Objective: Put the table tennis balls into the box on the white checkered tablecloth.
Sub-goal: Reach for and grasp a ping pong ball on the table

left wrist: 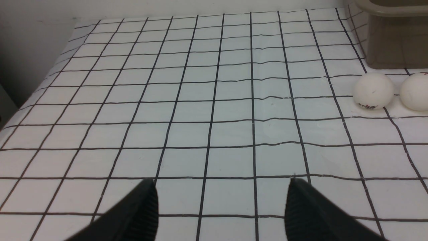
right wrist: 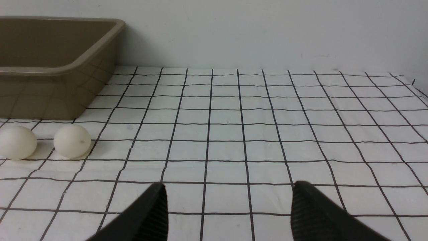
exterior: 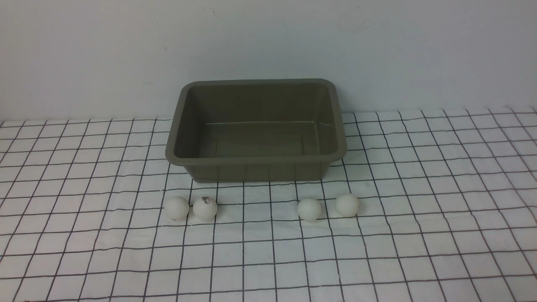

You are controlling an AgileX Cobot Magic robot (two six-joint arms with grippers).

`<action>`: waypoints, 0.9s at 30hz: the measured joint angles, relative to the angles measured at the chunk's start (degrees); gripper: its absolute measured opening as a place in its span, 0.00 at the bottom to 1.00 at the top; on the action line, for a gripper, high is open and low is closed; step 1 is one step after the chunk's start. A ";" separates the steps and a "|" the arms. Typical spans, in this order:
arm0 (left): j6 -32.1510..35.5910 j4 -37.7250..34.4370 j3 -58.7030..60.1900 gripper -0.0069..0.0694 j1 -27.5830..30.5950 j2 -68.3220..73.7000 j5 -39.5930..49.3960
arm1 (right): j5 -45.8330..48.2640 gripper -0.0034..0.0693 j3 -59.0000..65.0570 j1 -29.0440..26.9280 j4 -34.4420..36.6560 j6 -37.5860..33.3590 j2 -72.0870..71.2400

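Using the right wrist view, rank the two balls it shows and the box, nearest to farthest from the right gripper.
From the open right gripper:
1. Rightmost ball, at the outer right end of the row.
2. Second ball from the right, next along the row toward the robot's left.
3. Box, behind both balls.

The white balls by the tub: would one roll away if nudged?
Probably: the leftmost ball is a smooth sphere lying free on the flat cloth, so a nudge should roll it. It could well bump the printed ball close beside it. Being small, matte table tennis balls, they seem very light.
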 joint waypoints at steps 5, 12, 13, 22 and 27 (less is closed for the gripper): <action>0.00 0.00 0.00 0.69 0.00 0.00 0.00 | -0.96 0.67 0.06 0.00 1.94 0.55 0.00; 0.00 0.00 0.00 0.69 0.00 0.00 0.00 | 1.62 0.67 -11.39 0.00 5.73 2.47 0.00; 0.00 0.00 0.00 0.69 0.00 0.00 0.00 | 2.97 0.67 -13.51 0.00 6.20 2.99 0.00; 0.00 0.00 0.00 0.69 0.00 0.00 0.00 | 18.71 0.67 -27.74 0.00 7.46 4.29 0.00; 0.00 0.00 0.00 0.69 0.00 0.00 0.00 | 16.76 0.67 -29.55 0.00 11.80 4.47 0.00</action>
